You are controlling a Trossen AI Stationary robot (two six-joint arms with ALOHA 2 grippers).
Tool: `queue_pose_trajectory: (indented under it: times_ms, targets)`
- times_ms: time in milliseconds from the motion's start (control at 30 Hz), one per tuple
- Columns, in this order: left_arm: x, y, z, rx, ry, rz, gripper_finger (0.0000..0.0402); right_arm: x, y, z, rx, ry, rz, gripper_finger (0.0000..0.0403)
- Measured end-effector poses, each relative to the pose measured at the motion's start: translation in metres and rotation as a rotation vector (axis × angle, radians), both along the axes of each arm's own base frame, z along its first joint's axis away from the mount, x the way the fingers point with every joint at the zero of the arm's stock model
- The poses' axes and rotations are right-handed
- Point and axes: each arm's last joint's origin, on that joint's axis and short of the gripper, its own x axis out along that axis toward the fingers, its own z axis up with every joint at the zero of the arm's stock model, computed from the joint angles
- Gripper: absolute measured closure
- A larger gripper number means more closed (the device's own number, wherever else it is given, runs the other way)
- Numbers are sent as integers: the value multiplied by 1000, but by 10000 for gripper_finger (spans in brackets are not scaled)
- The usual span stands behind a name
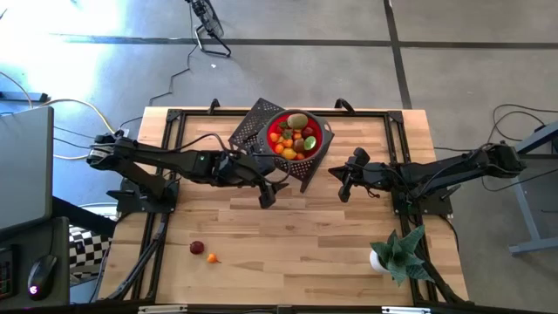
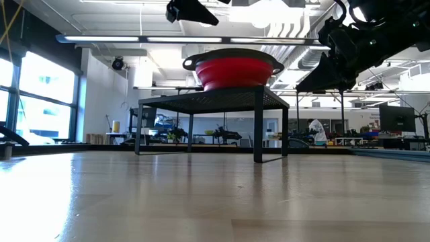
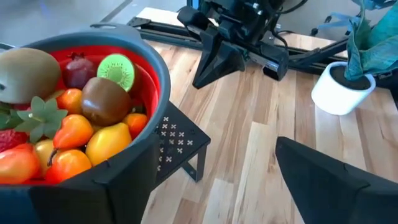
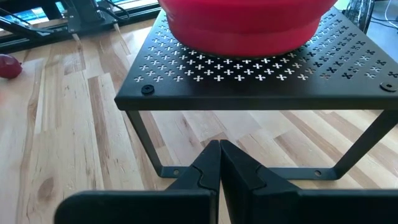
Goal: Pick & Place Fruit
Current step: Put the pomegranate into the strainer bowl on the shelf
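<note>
Red bowl point(image 1: 299, 135) is sitting on a black perforated stand point(image 1: 253, 126), heaped with fruit point(image 3: 74, 124); the left wrist view is showing the pieces one by one, while the low view is giving only the bowl's side. Two fruits are lying loose on the wooden table point(image 1: 296, 244), one dark red point(image 1: 197, 248) and one orange point(image 1: 212, 257). One potted plant point(image 1: 399, 255) is standing near the right arm. Left gripper point(image 1: 268, 195) is reaching in beside the stand, fingers spread and empty. Right gripper point(image 1: 345, 181) is hovering opposite, fingers pressed together, holding nothing.
</note>
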Motion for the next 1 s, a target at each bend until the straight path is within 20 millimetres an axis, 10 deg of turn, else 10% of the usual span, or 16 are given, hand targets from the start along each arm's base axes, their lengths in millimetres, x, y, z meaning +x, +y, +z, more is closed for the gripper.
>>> queue_pose_trajectory:
  times_ms: [1000]
  targets:
    - [-4, 0, -7, -25, 78, 18, 77, 1, 5, -1, 113, 1, 157, 368]
